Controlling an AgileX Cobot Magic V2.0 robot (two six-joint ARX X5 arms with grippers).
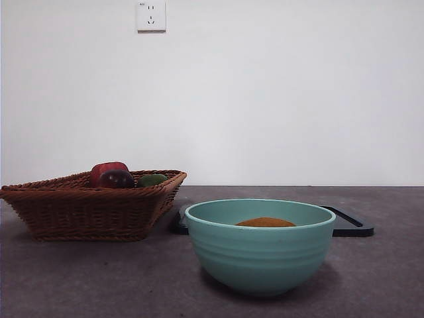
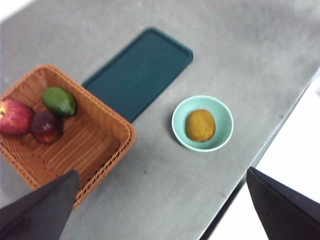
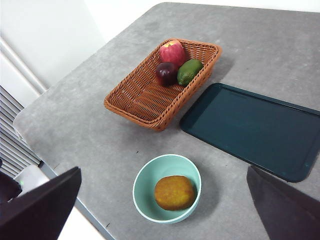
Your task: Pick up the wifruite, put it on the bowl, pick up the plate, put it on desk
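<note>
You have the rounded golden-brown wifruite [image 3: 174,192] lying inside the pale mint-green ceramic bowl [image 3: 145,172], resting on its bottom; from the front view only its top shows above the pale rim. The bowl stands upright on the dark grey speckled desk [image 3: 100,125], near the table's front edge.

Behind the bowl, a flat dark teal rectangular tray with a raised lip [image 3: 255,130] lies on the desk, apart from the bowl and just beside the brown woven wicker basket [image 3: 142,100]. In the basket you can see three fruits huddled at one end: a red apple [image 3: 171,51], a dark purple round fruit [image 3: 166,73] touching it, and a green avocado-shaped fruit [image 3: 189,71] beside that.

Both arms hang high over the table. The left gripper [image 2: 165,210] has its two black jaws spread wide with nothing between them, and the right gripper [image 3: 165,210] likewise has its jaws wide apart and holds nothing. Neither shows in the front view.

On the white wall behind the desk there is a white electrical socket [image 1: 151,15]; a tiny mark sits at its upper corner, too small to read. No other writing or brand shows on anything.
</note>
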